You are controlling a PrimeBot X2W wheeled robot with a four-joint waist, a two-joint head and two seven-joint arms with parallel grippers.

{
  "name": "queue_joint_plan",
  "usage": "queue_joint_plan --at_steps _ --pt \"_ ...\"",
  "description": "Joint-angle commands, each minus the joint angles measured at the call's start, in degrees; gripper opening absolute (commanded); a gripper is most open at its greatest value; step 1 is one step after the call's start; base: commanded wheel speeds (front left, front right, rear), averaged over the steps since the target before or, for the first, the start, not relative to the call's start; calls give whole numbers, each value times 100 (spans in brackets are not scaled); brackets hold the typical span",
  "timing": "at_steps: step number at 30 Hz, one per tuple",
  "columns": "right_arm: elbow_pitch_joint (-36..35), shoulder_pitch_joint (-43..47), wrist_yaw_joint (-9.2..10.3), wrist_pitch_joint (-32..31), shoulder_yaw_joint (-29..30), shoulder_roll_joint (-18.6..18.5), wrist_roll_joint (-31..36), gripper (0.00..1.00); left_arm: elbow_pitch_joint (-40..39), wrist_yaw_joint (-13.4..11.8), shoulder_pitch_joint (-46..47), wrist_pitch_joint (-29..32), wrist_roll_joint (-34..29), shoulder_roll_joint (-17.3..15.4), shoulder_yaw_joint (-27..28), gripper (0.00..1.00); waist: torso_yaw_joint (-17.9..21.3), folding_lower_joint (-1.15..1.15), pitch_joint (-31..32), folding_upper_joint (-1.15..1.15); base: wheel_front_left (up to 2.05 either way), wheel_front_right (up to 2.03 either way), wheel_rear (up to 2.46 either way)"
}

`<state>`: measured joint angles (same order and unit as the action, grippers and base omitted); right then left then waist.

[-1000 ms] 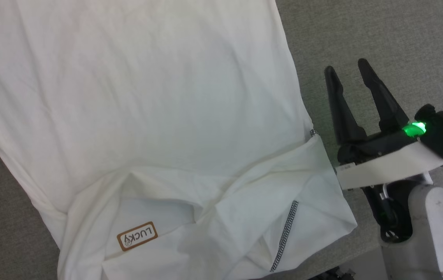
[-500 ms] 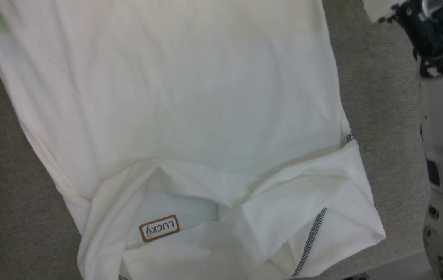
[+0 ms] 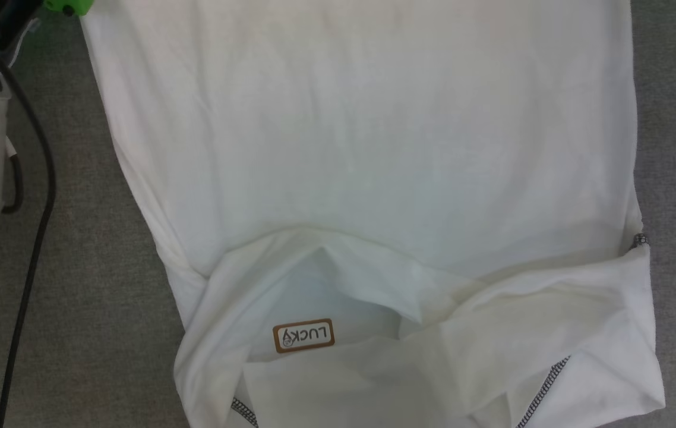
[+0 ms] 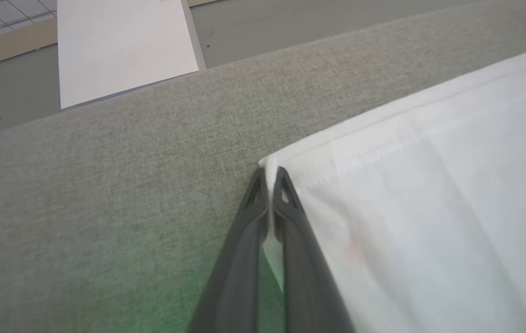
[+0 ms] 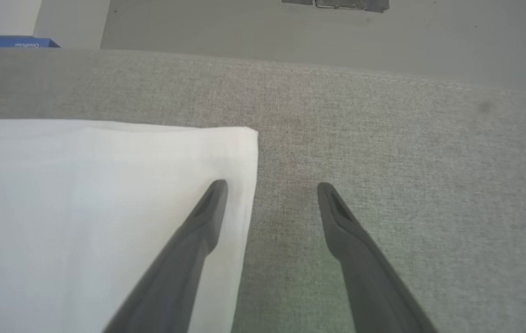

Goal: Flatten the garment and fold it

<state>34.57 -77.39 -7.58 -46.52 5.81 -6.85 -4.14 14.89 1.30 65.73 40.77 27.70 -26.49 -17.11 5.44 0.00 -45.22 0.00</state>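
The white garment (image 3: 367,154) lies spread on the grey fabric surface, its collar end nearest me, rumpled, with the tan LUCKY patch (image 3: 303,336) and dark zigzag seams (image 3: 543,392). My left gripper (image 4: 270,178) is shut on the garment's hem corner (image 4: 272,164), a strip of white cloth pinched between its fingers. In the right wrist view my right gripper (image 5: 272,187) is open at the other hem corner (image 5: 240,138); its left finger (image 5: 210,210) is over the cloth, its right finger over bare grey fabric.
My pale left arm with a black cable (image 3: 35,196) runs down the left edge of the head view. A white panel (image 4: 124,46) stands beyond the grey surface's far edge. A blue box (image 5: 11,42) sits at the far left past the surface.
The head view has swung, so the garment now sits further right in it. The right gripper has left that view; the left arm has come in at the left edge.
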Motion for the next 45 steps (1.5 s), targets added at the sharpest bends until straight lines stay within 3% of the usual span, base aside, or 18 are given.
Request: queue_joint_plan --at_steps 1,2,3,4,5,8,14,20,31,39,45 --pt "28 -118 9 -183 38 18 114 100 138 40 -44 8 39 16 -51 0 -171 0 -152 0 0 0 0" --pt "42 -143 9 -347 52 33 183 100 151 51 -34 -22 41 24 -57 0 -180 0 -159 0 0 0 0" --pt "43 -163 9 -546 48 49 266 83 168 63 -27 -55 42 34 -68 0 -189 0 -165 0 0 0 0" --pt "27 -173 9 -683 45 60 325 75 181 74 -22 -76 45 43 -77 0 -195 0 -170 0 0 0 0" --pt "-9 -185 9 -826 27 71 391 40 194 84 -13 -99 55 55 -84 0 -202 0 -178 0 0 0 0" --pt "-191 -193 9 -959 -64 64 506 0 215 104 27 -152 55 62 -102 0 -205 0 -201 0 0 0 0" --pt "-580 -81 9 -569 -256 -76 582 0 211 96 205 -777 -202 -46 -76 0 -117 0 -230 0 0 0 0" --pt "-736 -25 9 545 -286 -253 564 0 285 31 428 -2090 -662 -155 -29 0 9 0 -141 0 0 0 0" --pt "-720 349 9 1782 -861 -565 -128 0 541 120 410 -3353 -800 -121 -61 0 80 0 431 0 0 0 0" --pt "-1789 1709 9 2431 -1712 -1308 -1180 0 -91 265 -742 -3842 -521 -187 -118 0 -91 0 1349 0 0 0 0" --pt "-3019 3186 9 2649 -1733 -1860 -1573 0 -1065 -14 -2296 -4050 -463 -388 -119 0 -192 0 2055 0 0 0 0"
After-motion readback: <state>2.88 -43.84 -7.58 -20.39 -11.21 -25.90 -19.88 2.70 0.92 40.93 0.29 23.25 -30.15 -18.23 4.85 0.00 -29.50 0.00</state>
